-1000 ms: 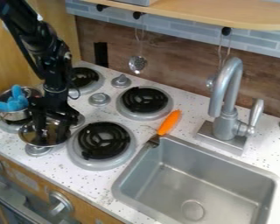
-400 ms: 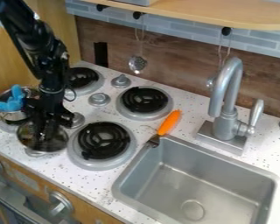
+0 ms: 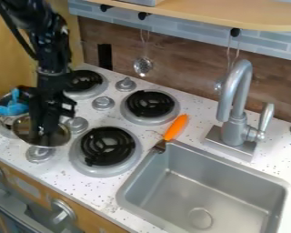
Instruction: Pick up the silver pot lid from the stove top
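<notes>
At the left of the camera view, the black gripper [image 3: 43, 129] hangs down onto a round silver pot lid, its fingers close together and shut on the lid's top. The lid stands over the front left corner of the stove, above a grey knob, and seems raised off the counter. Just behind it and to the left is a metal pot [image 3: 3, 124] with a blue soft-looking object [image 3: 13, 108] in it, partly hidden by the arm.
Black coil burners [image 3: 107, 146] lie to the right of the lid. An orange-handled utensil [image 3: 176, 128] lies near the sink's [image 3: 196, 184] back left corner. A grey faucet [image 3: 234, 107] stands behind the sink. A slotted ladle [image 3: 143, 66] hangs on the back wall.
The gripper's fingers have closed from apart to together. The lid first shifted slightly towards the front, then up and left with the gripper, uncovering more of the grey knob below.
</notes>
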Available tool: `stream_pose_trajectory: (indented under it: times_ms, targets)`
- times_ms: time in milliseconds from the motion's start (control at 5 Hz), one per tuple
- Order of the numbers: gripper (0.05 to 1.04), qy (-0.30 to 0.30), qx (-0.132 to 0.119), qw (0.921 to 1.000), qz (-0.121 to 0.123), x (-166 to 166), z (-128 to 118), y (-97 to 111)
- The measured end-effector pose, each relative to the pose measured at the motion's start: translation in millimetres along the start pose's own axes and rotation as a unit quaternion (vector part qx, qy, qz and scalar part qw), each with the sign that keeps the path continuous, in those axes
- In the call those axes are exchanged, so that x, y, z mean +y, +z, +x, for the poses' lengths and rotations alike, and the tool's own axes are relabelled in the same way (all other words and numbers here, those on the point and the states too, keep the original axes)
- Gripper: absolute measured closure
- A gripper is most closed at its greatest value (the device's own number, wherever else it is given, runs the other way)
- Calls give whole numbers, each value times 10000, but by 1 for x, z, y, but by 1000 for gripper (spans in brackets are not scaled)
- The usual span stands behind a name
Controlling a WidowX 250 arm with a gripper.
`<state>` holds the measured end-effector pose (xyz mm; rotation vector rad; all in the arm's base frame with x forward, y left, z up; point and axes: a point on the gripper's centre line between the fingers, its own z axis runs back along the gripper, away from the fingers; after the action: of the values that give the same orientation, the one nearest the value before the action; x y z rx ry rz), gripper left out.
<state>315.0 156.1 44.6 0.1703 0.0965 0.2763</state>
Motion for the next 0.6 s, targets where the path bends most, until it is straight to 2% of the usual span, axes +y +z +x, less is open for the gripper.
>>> stream_pose_trajectory:
  times_ms: [200, 400, 600]
  targets:
    - [766, -255, -122, 9996, -94, -14, 0, 17]
    - [766, -679, -270, 9962, -464, -40, -6, 33]
    - [766, -1195, -554, 9873, -885, -59, -9, 32]
